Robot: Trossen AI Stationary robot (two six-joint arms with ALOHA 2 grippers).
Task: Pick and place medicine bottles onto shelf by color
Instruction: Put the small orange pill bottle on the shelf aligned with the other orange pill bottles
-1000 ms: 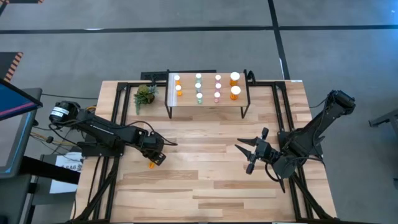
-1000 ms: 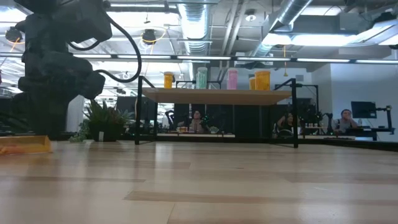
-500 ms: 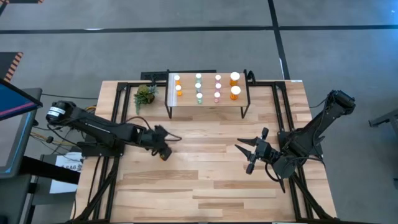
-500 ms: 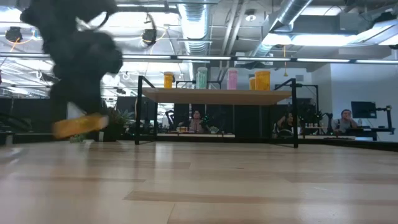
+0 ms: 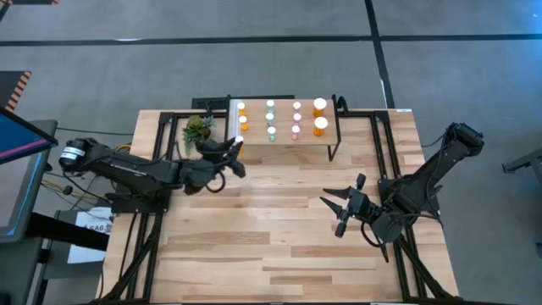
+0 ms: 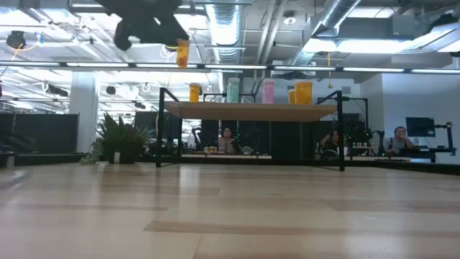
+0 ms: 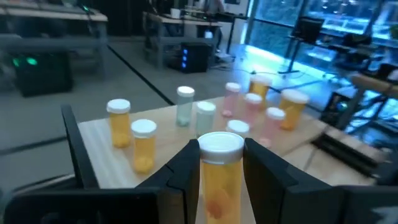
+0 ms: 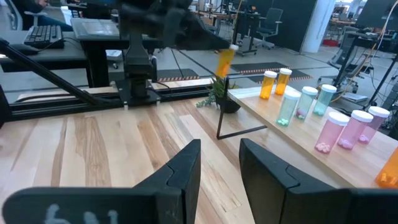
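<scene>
My left gripper point(image 5: 234, 151) is shut on an orange bottle with a white cap point(image 7: 219, 171), high above the table by the shelf's near left corner; the bottle also shows in the low view point(image 6: 182, 53) and the right wrist view point(image 8: 224, 60). The light-wood shelf point(image 5: 284, 142) stands at the far edge on black legs. On it stand orange point(image 7: 119, 122), teal point(image 7: 185, 106) and pink point(image 7: 252, 107) bottles in rows, with two larger orange ones point(image 5: 320, 115) at its right end. My right gripper point(image 5: 339, 208) is open and empty at the table's right. My left gripper pinches the orange bottle's body just below the white cap point(image 7: 217, 163) between its two fingers. The fingers come about level from the table's near left, pointing toward the shelf. The bottle stands about upright, cap up, lifted clear and above the shelf top.
A small potted plant point(image 5: 197, 129) stands left of the shelf, close to my left arm. Bare tabletop point(image 5: 279, 237) lies between the arms and toward the near edge. People sit at desks in the room beyond point(image 6: 227, 138).
My left gripper has risen from the table's near left with the orange bottle and gone toward the far edge and right, up to the shelf's corner. The bottle lay on the table; it is now lifted clear and turned upright.
</scene>
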